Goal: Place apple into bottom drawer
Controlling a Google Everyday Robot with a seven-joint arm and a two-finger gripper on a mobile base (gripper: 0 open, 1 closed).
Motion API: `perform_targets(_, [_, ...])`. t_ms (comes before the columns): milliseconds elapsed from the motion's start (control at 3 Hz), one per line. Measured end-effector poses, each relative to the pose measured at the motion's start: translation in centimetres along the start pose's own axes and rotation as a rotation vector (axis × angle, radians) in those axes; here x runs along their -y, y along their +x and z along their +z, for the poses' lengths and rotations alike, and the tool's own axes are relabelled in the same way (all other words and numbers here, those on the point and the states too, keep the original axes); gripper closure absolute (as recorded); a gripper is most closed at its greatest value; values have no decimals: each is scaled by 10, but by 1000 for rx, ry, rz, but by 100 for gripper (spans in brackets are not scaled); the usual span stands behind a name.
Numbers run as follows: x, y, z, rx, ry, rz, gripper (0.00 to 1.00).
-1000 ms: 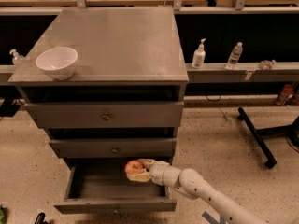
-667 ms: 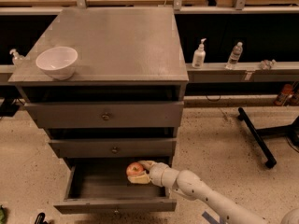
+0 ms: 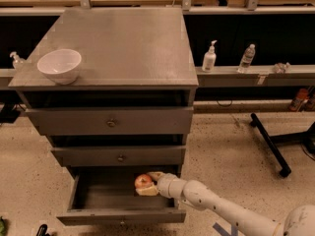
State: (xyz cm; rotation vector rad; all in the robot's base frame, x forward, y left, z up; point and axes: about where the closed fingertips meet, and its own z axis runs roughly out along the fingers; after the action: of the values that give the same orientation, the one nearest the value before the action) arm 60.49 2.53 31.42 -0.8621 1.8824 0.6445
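The red-orange apple (image 3: 142,181) sits between the pale fingers (image 3: 156,175) of my gripper (image 3: 149,183), inside the right part of the open bottom drawer (image 3: 120,216). The gripper is shut on the apple and holds it just over the drawer's floor; I cannot tell whether the apple touches it. My white arm (image 3: 216,206) reaches in from the lower right over the drawer's right front corner. The two upper grey drawers (image 3: 112,122) are closed.
A white bowl (image 3: 59,65) stands on the cabinet top (image 3: 128,43) at the left front. A white pump bottle (image 3: 209,58) and a clear water bottle (image 3: 246,58) stand on a ledge to the right. A black stand leg (image 3: 268,144) lies on the speckled floor.
My gripper has sunk slightly lower into the bottom drawer with the apple still in it. Nothing else has moved.
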Motion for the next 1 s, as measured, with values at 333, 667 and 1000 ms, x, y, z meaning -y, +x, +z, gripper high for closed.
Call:
perform_targets(333, [0,0,0,0,0,0,100])
perform_targets(667, [9,28,19,-34,-10,10,100])
perform_targets(1000, [18,65,42,-100,-15,2,100])
